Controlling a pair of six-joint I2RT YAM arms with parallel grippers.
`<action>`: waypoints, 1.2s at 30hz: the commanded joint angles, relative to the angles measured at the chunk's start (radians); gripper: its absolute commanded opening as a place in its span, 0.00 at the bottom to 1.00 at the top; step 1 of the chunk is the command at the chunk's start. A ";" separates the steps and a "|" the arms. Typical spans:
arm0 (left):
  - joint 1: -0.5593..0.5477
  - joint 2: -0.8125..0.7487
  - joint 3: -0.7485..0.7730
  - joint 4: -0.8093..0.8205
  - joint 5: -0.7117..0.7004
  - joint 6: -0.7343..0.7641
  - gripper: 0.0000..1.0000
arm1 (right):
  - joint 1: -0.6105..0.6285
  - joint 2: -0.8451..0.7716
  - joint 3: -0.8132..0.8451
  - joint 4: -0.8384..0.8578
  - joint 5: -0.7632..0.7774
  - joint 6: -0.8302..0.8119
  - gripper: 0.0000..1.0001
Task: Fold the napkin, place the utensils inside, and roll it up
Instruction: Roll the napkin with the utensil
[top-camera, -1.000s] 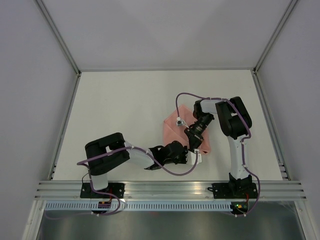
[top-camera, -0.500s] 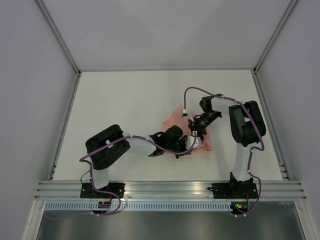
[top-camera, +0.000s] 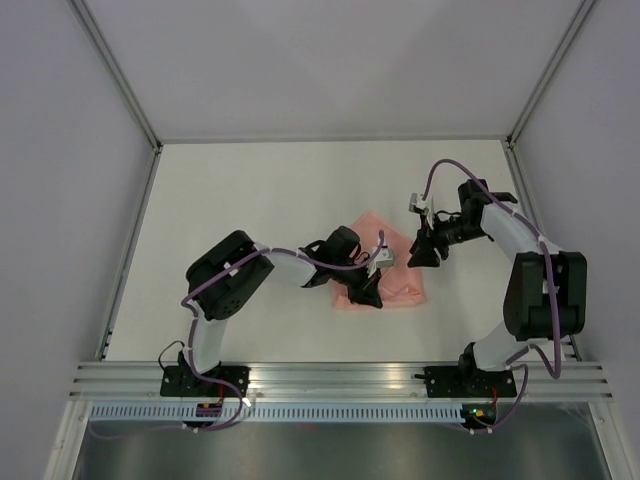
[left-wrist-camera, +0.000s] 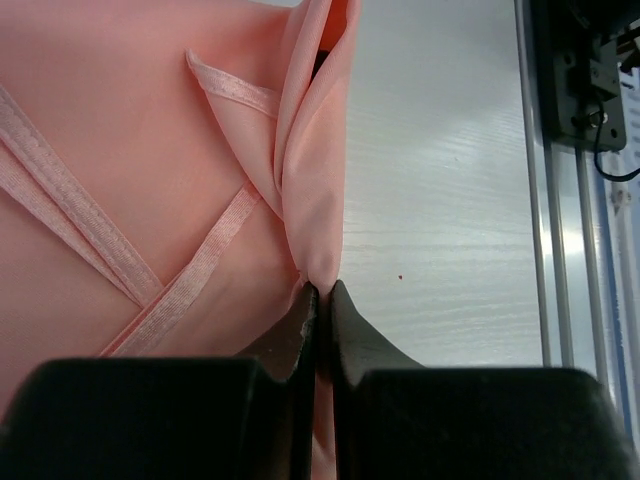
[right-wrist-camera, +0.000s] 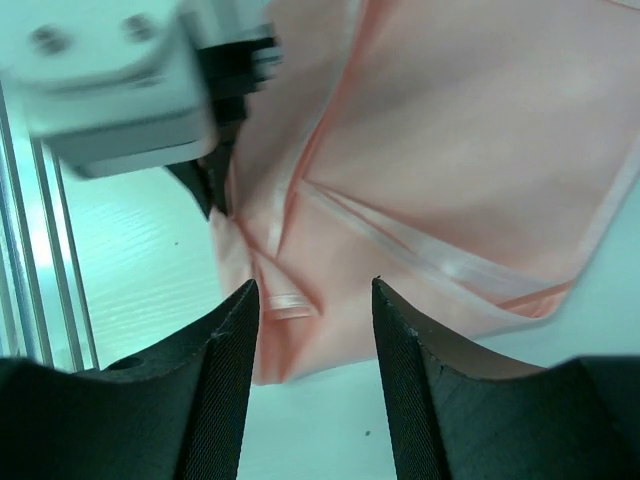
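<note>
In the top view, the left arm (top-camera: 235, 285) is seen stretched from its base at the near left toward the middle of the table (top-camera: 250, 200). The left gripper (top-camera: 366, 290) is set at the near left edge of the napkin (top-camera: 400, 285), with its jaws pressed together on the cloth. In the left wrist view, a raised fold of the pink fabric is pinched between the two black fingers (left-wrist-camera: 295, 340) and runs straight away from their tips. The bulk of the napkin is spread flat to the left of the fingers and is crossed by hemmed edges. Bare table is seen to their right, as far as the rail (left-wrist-camera: 560, 300).

The napkin is laid on the table right of centre, folded in overlapping layers. One point is turned toward the far side and a straighter edge toward the near side.

The right gripper (top-camera: 424, 250) is found just beside the napkin's far right edge, clear of the cloth. In the right wrist view its fingers (right-wrist-camera: 225, 380) are spread wide and nothing is held between them. The napkin is seen beyond the gap, untouched, and the left gripper is shown at the upper left, clamped on the napkin's edge. The right arm (top-camera: 540, 290) is bent back to its base at the near right.
</note>
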 joint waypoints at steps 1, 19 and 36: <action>0.019 0.089 0.006 -0.220 0.063 -0.042 0.02 | 0.027 -0.142 -0.148 0.102 -0.046 -0.067 0.55; 0.047 0.293 0.215 -0.461 0.111 -0.139 0.02 | 0.557 -0.561 -0.697 0.732 0.543 0.145 0.59; 0.061 0.285 0.226 -0.465 0.088 -0.153 0.13 | 0.692 -0.428 -0.733 0.802 0.663 0.187 0.34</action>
